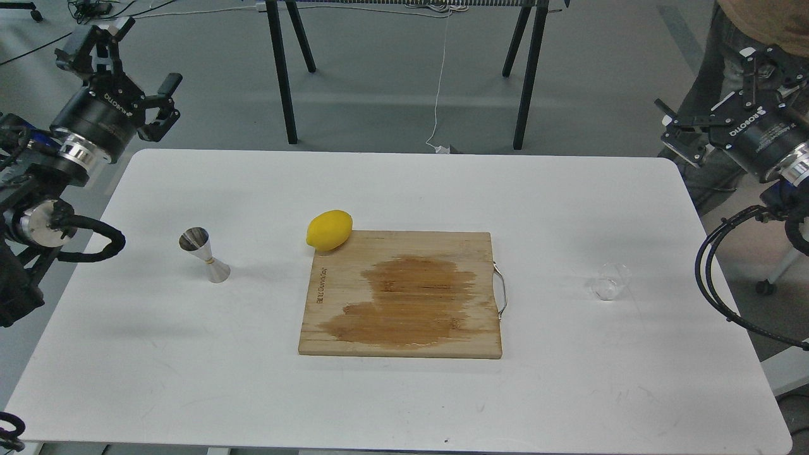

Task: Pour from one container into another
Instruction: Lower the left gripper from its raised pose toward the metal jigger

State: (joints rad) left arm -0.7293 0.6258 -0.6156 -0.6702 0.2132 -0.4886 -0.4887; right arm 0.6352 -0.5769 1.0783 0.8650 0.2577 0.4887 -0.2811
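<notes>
**Nothing picked up yet, both arms parked off the surface**

So the tiny glass cup (611, 281) sits near the right edge of the white surface (189, 379), upright, nearly invisible, and I can't tell if there's anything in it. The steel jigger (205, 254) stands upright over toward the left edge, well apart from the cup. My guess is they're split like that so each arm gets one: right takes the cup, left steadies or brings in the jigger.

Between them is a wooden cutting board (404, 294) with a big dark wet-looking patch in the middle and a metal handle on its right side. A lemon (329, 230) rests at the board's far left corner, touching it.

Left end effector (144, 101) hangs past the far left corner, fingers spread, holding nothing. Right end effector (679, 129) is out past the far right corner; it has nothing in it, and the fingers are spread.

Readable writing: "ROBOTIQ" on both wrists. There's a burned-in logo along the board's left edge, too small to make out.
</notes>
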